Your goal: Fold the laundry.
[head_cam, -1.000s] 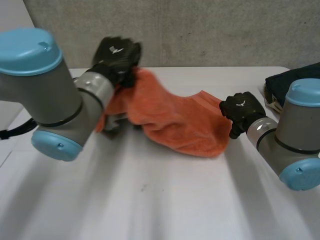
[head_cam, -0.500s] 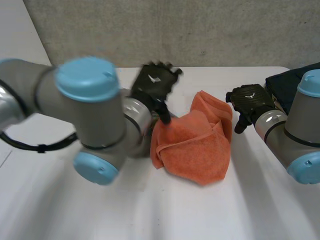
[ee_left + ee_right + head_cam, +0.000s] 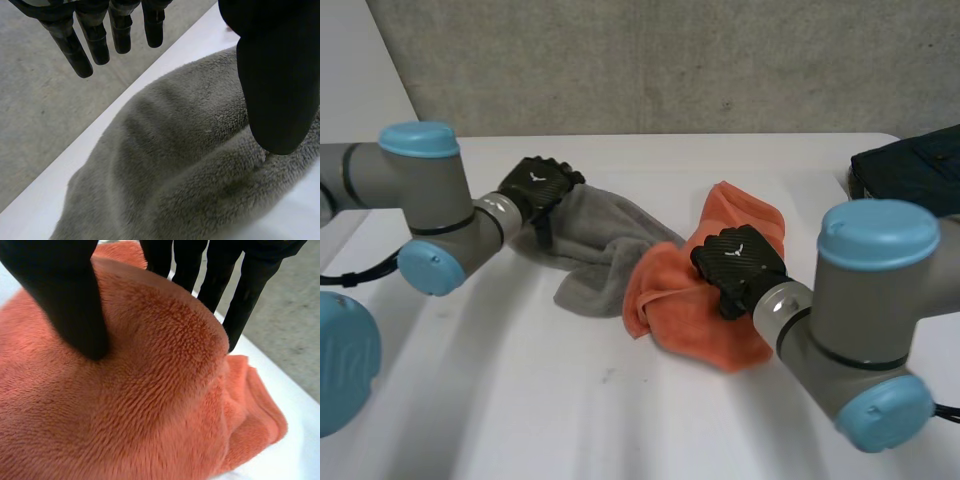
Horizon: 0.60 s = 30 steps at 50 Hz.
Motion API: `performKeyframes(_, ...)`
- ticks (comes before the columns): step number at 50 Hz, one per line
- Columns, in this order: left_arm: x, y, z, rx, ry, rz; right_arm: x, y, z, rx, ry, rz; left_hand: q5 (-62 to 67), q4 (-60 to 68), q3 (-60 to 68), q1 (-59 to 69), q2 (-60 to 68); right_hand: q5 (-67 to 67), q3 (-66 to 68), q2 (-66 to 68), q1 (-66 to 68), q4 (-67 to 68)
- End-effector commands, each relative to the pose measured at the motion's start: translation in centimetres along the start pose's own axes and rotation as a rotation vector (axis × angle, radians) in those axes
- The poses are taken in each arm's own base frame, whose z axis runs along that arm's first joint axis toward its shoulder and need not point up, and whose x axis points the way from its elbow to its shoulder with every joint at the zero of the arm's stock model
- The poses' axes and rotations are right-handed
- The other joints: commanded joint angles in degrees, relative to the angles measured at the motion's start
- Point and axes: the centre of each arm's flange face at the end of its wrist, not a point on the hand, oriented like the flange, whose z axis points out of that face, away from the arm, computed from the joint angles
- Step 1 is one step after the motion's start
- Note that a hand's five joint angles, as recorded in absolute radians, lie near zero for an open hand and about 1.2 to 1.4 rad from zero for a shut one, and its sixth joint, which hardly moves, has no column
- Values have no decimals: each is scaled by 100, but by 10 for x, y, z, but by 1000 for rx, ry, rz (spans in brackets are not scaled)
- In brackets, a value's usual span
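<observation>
1. The orange towel is seen crumpled in a heap just right of the frame's centre in the head view, on the white table. A grey towel lies bunched to its left, and the two appear to touch where their edges meet.
2. Both towels are judged to be fleecy, light and quite limp. No shape will be held once they are lifted, and any loose part can be expected to sag and drag over the table. Each is best taken at a corner or along the hem rather than in the middle, so that an edge can be drawn out flat. On the orange towel a thicker hem is visible at the upper side of the heap.
3. The right robot hand is set on the middle of the orange heap. In the right wrist view a hump of pile is caught between the thumb, pressed into one side, and the fingers behind the other. The cloth is therefore judged to be grasped.
4. The left robot hand is placed at the upper-left end of the grey towel. In the left wrist view its fingers are held straight and clear of the cloth, and only the thumb tip rests on a fold. This robot hand is released, with nothing gripped.
5. A dark blue cloth is left at the right edge, well apart from both towels.
</observation>
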Motion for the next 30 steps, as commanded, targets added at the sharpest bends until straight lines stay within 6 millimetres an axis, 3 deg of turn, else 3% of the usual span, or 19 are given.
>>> performKeyframes(1, 29, -4, 7, 40, 76, 7, 5, -4, 6, 80, 114, 14, -289, -131, -197, -109, -171, 2502, 2466, 2342, 2512, 2607)
performKeyframes(6, 59, -13, 7, 73, 146, 65, 31, -51, -22, 249, 151, 24, -289, -131, -197, -109, -171, 2502, 2466, 2342, 2512, 2607)
performKeyframes(11, 82, -18, 3, 63, 199, 95, 43, -67, -33, 316, 131, 39, -288, -130, -196, -108, -170, 2502, 2466, 2342, 2512, 2607)
performKeyframes(14, 94, -19, 0, 47, 223, 108, 52, -69, -36, 320, 130, 72, 3353, 3511, 3445, 3532, 3471, 2502, 2466, 2342, 2512, 2607)
performKeyframes(16, 91, -23, 3, 47, 189, 116, 60, -69, -37, 318, 141, 95, 6694, 6852, 6786, 6873, 6812, 2502, 2466, 2342, 2512, 2607)
performKeyframes(17, 87, -25, 4, 49, 161, 117, 61, -68, -36, 315, 141, 101, 6711, 6869, 6803, 6891, 6829, 2502, 2466, 2342, 2512, 2607)
performKeyframes(21, 39, -37, 10, 17, -99, 118, 66, -67, -34, 307, 151, 103, 6711, 6869, 6803, 6891, 6829, 2502, 2466, 2342, 2512, 2607)
performKeyframes(22, 8, -43, 8, 1, -240, 100, 66, -66, -32, 302, 151, 95, 6711, 6869, 6803, 6891, 6829, 2502, 2466, 2342, 2512, 2607)
performKeyframes(25, -41, -57, -3, 0, -425, 69, 65, -64, -31, 289, 148, 76, 6711, 6869, 6803, 6891, 6829, 2502, 2466, 2342, 2512, 2607)
performKeyframes(26, -71, -67, -14, 14, -525, 48, 63, -63, -31, 282, 145, 60, 6711, 6869, 6803, 6891, 6829, 2502, 2466, 2342, 2512, 2607)
performKeyframes(29, -118, -81, -29, 79, -641, 24, 62, -62, -31, 276, 142, 42, 6711, 6869, 6803, 6891, 6829, 2502, 2466, 2342, 2512, 2607)
performKeyframes(30, -143, -90, -40, 131, -700, 15, 59, -61, -32, 271, 135, 31, 6711, 6869, 6803, 6891, 6829, 2502, 2466, 2342, 2512, 2607)
